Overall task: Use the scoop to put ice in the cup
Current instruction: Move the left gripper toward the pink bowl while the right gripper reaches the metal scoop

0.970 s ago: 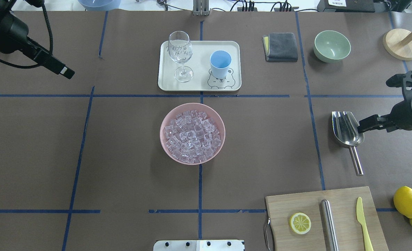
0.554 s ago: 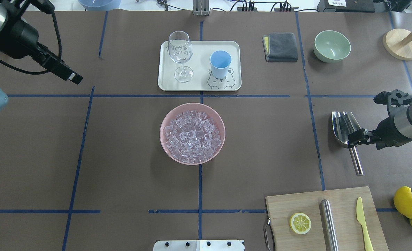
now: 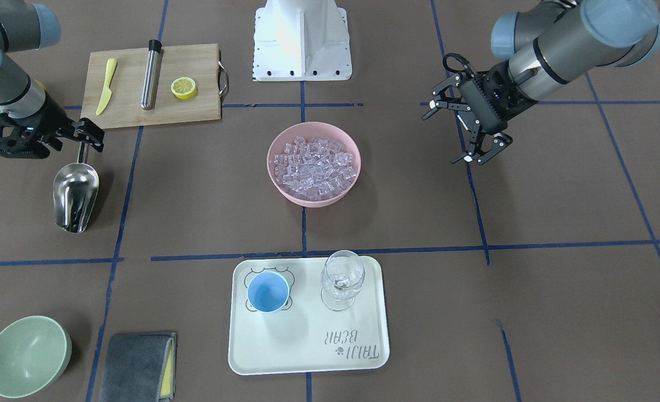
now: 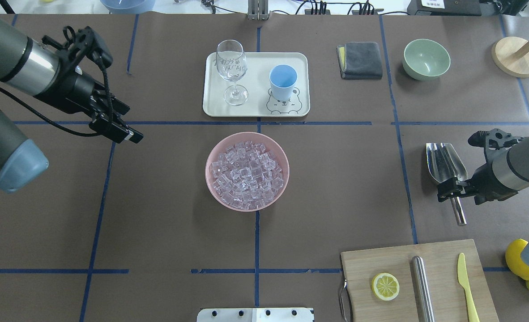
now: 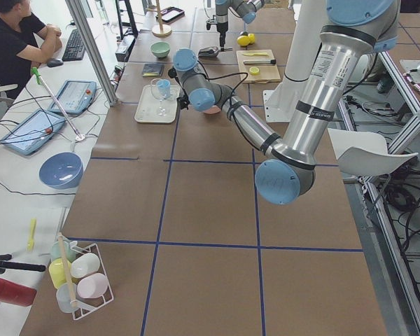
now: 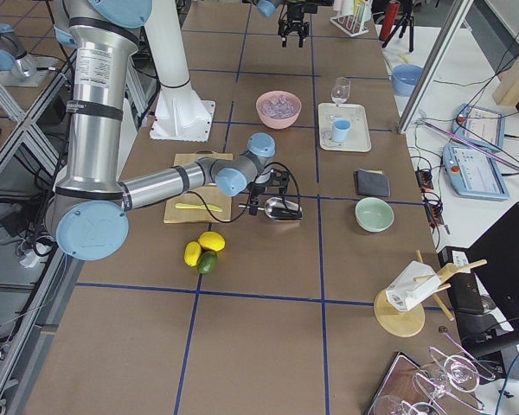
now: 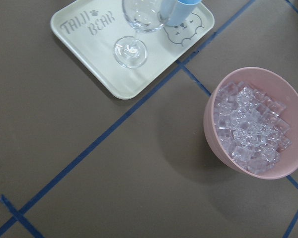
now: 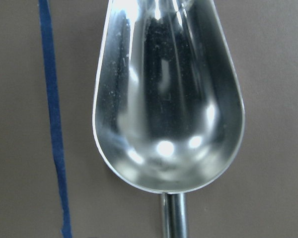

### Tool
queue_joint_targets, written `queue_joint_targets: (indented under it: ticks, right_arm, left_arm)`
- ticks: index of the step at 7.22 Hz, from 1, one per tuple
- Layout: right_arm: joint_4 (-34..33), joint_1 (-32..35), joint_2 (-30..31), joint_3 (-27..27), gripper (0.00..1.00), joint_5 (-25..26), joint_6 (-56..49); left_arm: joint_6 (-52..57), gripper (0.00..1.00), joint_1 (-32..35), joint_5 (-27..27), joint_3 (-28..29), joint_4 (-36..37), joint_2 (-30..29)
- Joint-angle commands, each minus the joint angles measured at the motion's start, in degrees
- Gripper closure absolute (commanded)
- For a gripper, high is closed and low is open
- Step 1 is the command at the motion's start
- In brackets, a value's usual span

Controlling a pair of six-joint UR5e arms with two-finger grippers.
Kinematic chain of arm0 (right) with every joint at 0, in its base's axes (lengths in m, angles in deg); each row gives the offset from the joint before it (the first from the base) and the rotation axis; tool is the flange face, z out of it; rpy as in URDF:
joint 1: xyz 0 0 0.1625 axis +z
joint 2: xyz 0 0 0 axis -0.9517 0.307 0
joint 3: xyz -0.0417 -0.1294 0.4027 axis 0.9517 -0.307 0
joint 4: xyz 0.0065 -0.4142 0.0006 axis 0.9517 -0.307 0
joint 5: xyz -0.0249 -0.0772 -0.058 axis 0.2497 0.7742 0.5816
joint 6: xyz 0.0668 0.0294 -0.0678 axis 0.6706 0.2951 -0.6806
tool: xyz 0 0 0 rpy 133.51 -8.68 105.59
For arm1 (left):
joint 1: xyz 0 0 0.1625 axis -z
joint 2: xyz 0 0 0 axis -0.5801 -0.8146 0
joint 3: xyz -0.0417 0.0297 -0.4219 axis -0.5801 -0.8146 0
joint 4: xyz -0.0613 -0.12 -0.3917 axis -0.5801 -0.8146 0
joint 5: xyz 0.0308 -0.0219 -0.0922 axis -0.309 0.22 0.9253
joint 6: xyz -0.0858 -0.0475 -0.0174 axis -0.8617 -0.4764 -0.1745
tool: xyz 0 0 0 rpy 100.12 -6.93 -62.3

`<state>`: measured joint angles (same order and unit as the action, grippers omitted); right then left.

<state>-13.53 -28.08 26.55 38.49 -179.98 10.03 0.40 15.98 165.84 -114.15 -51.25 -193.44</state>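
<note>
Scoop (image 4: 445,163): stainless steel, lying flat on the table (image 4: 157,201) on my right side, trough facing up and bare inside, thin handle pointing back toward my base. Right gripper (image 4: 450,188): low over the place where handle meets trough, fingers apart with the handle showing between them in the front-facing view, nothing pinched. Left gripper (image 3: 447,133): spread wide, holding nothing, hanging above bare table on my left, well apart from every item. Ice (image 4: 246,172): clear cubes heaped in a pink bowl (image 4: 207,172) at the table's centre, filling it close to the rim. Cup (image 4: 283,80): light blue, upright, no ice in it, standing on a cream tray (image 4: 255,107) beyond the pink bowl, over a printed bear face. Stemmed glass (image 4: 232,67): clear, upright, on the same tray, beside the cup and apart from it. Cutting board (image 4: 398,259): wood, near my base on the right, carrying a lemon slice (image 4: 385,286), a steel cylinder (image 4: 422,286) and a yellow knife (image 4: 466,286), each lying separately. Green bowl (image 4: 426,58) and folded grey cloth (image 4: 362,59): far right of the tray, side by side, not touching.
</note>
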Motion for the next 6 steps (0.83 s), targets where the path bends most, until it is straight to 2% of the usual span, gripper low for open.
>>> queue_joint_targets:
  ticks: [1,2,3,4,5,6]
  right_arm:
    - [-0.23,-1.5,0.01,-1.28,0.05,0.05,0.13]
    - [-0.06,-2.55,-0.07,-2.51,0.07,0.23,0.05]
    - [-0.06,-2.65,0.01,-2.52,0.17,0.14,0.04]
    - [0.03,-2.56,0.01,-2.18,0.51,0.05,-0.65]
    - [0.03,-2.48,0.01,-1.91,0.61,0.05,-0.83]
    - [0.03,-2.3,0.19,-1.47,0.64,-0.12,-1.01]
  left_arm:
    - [0.17,0.0,-6.49,-5.82,6.5,-12.61,-0.55]
    - [0.96,0.0,-7.83,-6.1,7.4,-12.63,-0.56]
    - [2.1,0.0,-7.84,-6.1,7.32,-12.72,-0.3]
    - [2.11,0.0,-7.84,-6.01,7.41,-12.98,-0.47]
    - [2.11,0.0,-7.84,-6.1,7.23,-12.98,-0.56]
    - [2.11,0.0,-7.84,-6.01,7.23,-13.07,-0.56]
